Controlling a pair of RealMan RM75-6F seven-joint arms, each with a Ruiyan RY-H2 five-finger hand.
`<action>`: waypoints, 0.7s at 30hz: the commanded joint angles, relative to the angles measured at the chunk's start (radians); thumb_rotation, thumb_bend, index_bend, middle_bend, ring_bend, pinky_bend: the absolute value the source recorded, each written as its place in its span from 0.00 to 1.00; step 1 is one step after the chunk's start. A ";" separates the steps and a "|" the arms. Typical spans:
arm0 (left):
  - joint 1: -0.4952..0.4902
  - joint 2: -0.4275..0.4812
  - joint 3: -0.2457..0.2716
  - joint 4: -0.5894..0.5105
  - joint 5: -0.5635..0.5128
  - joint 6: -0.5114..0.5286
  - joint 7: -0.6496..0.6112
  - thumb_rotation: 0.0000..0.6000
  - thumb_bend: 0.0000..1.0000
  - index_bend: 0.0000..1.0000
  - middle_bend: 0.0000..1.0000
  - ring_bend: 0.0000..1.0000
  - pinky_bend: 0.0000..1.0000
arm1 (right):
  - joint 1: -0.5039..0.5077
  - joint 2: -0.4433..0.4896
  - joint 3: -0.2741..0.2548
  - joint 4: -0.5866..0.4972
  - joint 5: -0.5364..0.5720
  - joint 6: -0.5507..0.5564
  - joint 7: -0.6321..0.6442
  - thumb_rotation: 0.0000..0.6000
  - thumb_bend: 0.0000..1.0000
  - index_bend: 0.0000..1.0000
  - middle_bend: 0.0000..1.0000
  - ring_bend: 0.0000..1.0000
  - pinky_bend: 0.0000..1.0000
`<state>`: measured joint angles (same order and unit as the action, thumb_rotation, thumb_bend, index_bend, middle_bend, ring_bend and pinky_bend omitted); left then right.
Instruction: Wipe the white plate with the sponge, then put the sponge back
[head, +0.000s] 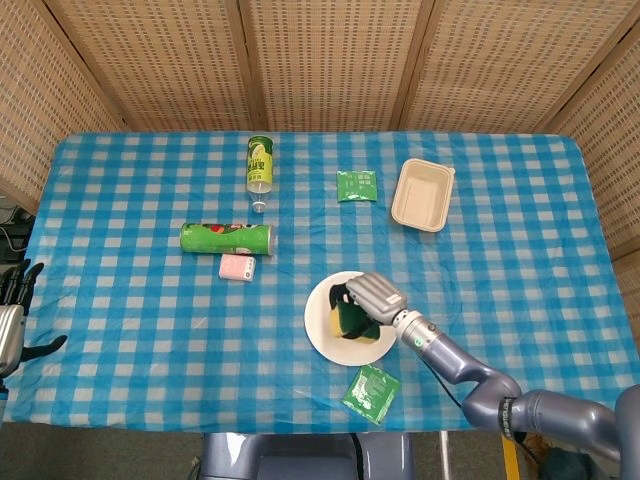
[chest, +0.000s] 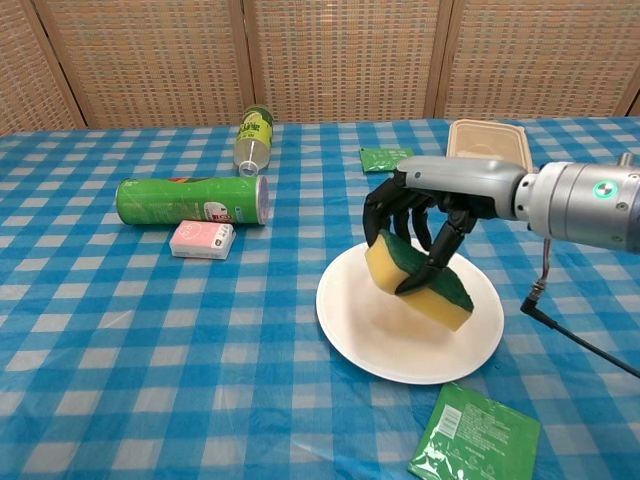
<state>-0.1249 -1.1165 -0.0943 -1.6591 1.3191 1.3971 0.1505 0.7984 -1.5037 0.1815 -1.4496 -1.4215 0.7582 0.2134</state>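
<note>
Over white plate (chest: 400, 355), right hand (chest: 425, 215) fingers clamped on sponge (chest: 420, 282), left hand (head: 12, 325) cropped, fingers apart

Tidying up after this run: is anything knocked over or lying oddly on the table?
Two containers lie on their sides: the green chip can, beside the pink pack, and the bottle behind it. The rest lies flat; the right hand holds the sponge over the white plate.

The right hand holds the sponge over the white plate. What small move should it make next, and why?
Probably lower the sponge flat onto the white plate. The right hand grips it tilted above the plate's middle, yellow side down, so wiping does not seem to have begun yet.
</note>
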 joint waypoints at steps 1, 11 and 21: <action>0.000 0.002 -0.001 0.001 -0.002 -0.001 -0.004 1.00 0.00 0.00 0.00 0.00 0.00 | 0.007 -0.032 -0.019 0.044 -0.028 0.024 -0.013 1.00 0.46 0.53 0.62 0.54 0.58; -0.002 0.004 0.000 0.004 -0.003 -0.005 -0.013 1.00 0.00 0.00 0.00 0.00 0.00 | 0.007 -0.063 -0.064 0.115 -0.048 0.024 -0.018 1.00 0.46 0.53 0.62 0.54 0.58; -0.002 0.005 0.002 0.004 -0.005 -0.007 -0.015 1.00 0.00 0.00 0.00 0.00 0.00 | 0.013 -0.093 -0.091 0.165 -0.061 0.024 0.031 1.00 0.48 0.53 0.62 0.54 0.58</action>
<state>-0.1272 -1.1118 -0.0919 -1.6551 1.3144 1.3902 0.1358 0.8100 -1.5936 0.0935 -1.2900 -1.4805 0.7820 0.2386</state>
